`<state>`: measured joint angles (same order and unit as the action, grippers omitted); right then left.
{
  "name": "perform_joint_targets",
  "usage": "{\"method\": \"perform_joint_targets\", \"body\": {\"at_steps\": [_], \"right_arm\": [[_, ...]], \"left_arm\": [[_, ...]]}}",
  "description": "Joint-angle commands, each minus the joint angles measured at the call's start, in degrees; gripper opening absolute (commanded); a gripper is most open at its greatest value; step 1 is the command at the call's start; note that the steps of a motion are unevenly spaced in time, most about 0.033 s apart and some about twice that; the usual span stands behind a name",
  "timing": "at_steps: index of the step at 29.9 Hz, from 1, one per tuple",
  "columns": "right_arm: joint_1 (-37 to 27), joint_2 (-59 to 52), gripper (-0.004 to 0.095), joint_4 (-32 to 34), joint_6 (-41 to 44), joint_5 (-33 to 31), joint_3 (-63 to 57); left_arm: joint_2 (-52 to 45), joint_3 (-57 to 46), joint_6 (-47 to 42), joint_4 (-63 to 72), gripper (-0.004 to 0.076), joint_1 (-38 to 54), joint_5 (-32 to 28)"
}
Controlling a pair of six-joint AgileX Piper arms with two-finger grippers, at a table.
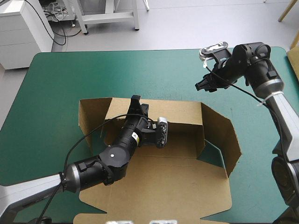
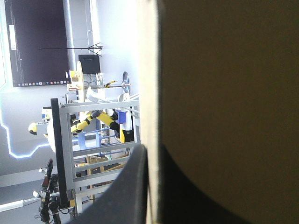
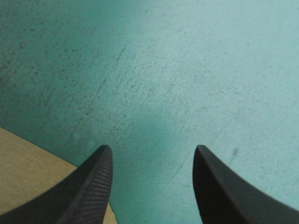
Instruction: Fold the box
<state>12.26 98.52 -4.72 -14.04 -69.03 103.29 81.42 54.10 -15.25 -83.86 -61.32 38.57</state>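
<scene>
The left arm [image 1: 112,158], lower left in the high view, was made of glossy black rounded segments on a silver-grey tube. It carried a small white dot [image 1: 111,155] and a yellow-and-white label [image 1: 134,136]. The right arm [image 1: 261,70], upper right, matched it. The black fingers [image 3: 96,186] of the right gripper [image 3: 152,151] bore fine ribbing.

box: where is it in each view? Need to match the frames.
High view: the box lies mid-table with its back and right walls raised, and the left gripper is on the back wall.
Left wrist view: its board fills one side, with the pale cut edge between the fingers.
Right wrist view: only a brown corner shows, beside the open right gripper.
Shared landmark: the teal-green cover, in the high and right wrist views only.
</scene>
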Motion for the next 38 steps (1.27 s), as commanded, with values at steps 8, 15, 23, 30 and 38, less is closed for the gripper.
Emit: {"method": "perform_joint_targets", "body": {"at_steps": [8,15,23,30,38], "right_arm": [[-0.3,-4.11,0.0479,-2.65,-0.92,2.03,-3.05],[-0.3,-8.53,0.0479,-2.67,-1.53,2.03,-11.15],[-0.3,-16.65,0.0479,-3.92,-3.34,2.03,-21.87],[-0.2,-23.89,0.0479,-9.17,-6.64,2.58,-31.01],[-0.17,-29.8,0.0479,-15.85,-11.79,6.74,-41.46]], "left_arm": [[-1.44,1.26,-0.45,-0.62,-0.0008,0.23,0.52],[-1.44,1.26,-0.11,-0.62,-0.0008,0.23,0.5],[-1.44,1.26,-0.11,-0.62,-0.0008,0.23,0.5],[-1.44,1.26,-0.11,-0.62,-0.0008,0.23,0.5],[-1.44,1.26,-0.11,-0.62,-0.0008,0.23,0.43]]}}
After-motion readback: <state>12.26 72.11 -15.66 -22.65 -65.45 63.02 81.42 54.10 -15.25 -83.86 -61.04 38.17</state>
